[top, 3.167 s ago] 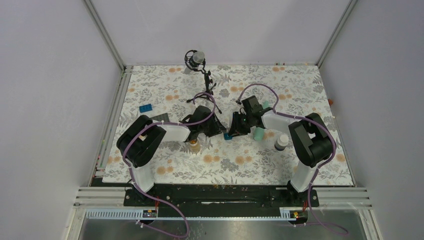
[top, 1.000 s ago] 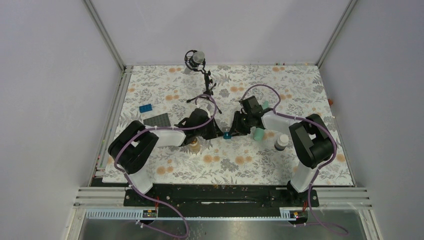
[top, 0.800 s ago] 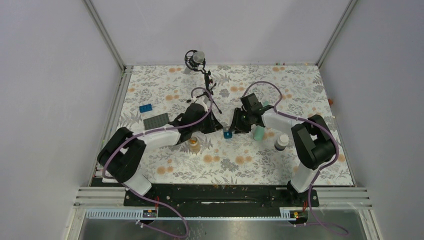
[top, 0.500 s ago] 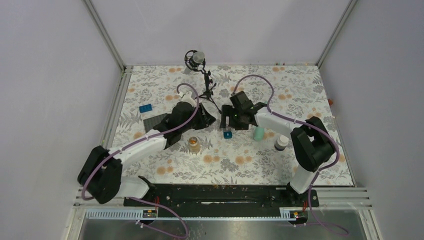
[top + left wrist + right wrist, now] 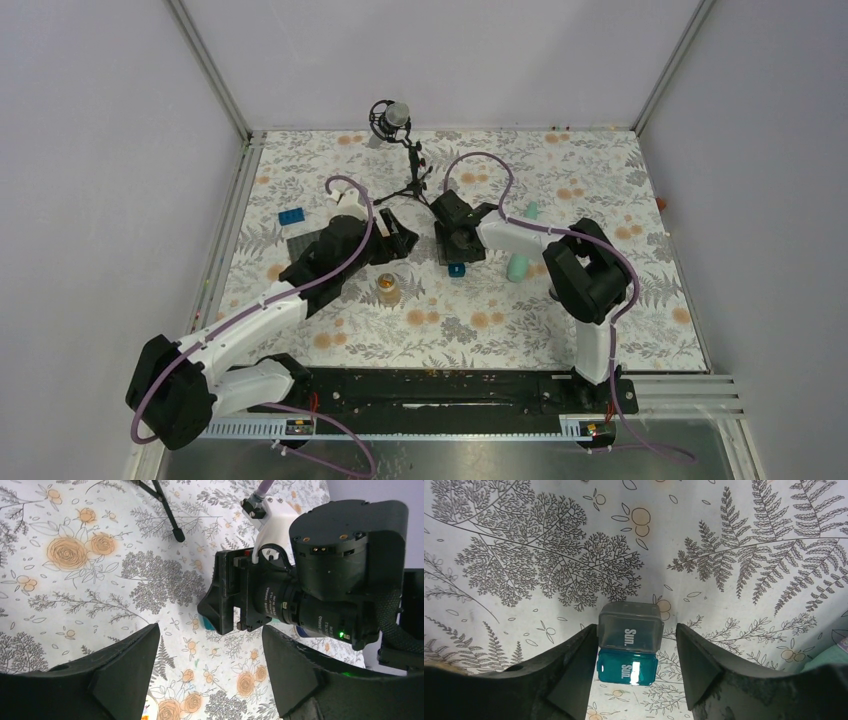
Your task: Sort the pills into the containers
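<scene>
Straddling the grey Sun. box (image 5: pixel 630 625) that touches the teal Sun. box (image 5: pixel 626 667), the right gripper (image 5: pixel 635 632) has its fingers spread; the left gripper (image 5: pixel 210 629) is spread too, holding nothing.

Both arms stretch inward, wrists close together. The left gripper (image 5: pixel 205 672) stands with jaws apart, empty; the right gripper (image 5: pixel 631 667) points down, jaws also spread.

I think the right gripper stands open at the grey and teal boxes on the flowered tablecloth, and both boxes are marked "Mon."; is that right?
Not quite: both boxes are marked "Sun.", not "Mon.", as the right wrist view shows. The rest holds: the right gripper stands open at the grey box and the teal box on the flowered tablecloth.
</scene>
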Robot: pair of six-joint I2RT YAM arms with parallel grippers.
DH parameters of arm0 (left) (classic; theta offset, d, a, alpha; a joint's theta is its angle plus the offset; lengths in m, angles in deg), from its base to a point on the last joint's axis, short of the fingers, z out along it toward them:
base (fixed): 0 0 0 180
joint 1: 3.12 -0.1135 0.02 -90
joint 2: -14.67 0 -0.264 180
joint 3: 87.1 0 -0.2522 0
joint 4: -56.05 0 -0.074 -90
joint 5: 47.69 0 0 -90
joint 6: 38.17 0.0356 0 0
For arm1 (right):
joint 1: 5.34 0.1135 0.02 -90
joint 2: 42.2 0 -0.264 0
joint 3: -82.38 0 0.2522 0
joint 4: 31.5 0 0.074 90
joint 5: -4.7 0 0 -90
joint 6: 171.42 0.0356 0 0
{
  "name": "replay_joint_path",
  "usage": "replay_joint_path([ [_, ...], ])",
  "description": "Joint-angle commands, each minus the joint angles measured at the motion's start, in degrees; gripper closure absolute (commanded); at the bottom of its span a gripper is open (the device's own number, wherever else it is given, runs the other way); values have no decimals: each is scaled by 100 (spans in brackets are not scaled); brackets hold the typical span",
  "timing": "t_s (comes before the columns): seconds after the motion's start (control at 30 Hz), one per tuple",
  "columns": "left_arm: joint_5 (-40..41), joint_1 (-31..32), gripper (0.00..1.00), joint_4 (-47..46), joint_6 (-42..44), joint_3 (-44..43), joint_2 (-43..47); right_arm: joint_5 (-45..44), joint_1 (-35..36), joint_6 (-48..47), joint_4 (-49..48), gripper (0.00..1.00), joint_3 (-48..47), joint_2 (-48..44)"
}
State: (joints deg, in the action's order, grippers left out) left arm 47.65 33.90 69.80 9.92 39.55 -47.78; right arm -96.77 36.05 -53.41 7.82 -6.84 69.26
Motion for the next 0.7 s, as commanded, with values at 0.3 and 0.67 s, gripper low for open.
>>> replay_joint_path([
  [0.3, -25, -24, 22, -261, -26, 236, 17, -179, 55, 214, 262, 35, -379, 62],
  [0.67, -140, -23, 20, -378, -89, 345, -96, -345, 57, 830, 579, 47, -470, 61],
])
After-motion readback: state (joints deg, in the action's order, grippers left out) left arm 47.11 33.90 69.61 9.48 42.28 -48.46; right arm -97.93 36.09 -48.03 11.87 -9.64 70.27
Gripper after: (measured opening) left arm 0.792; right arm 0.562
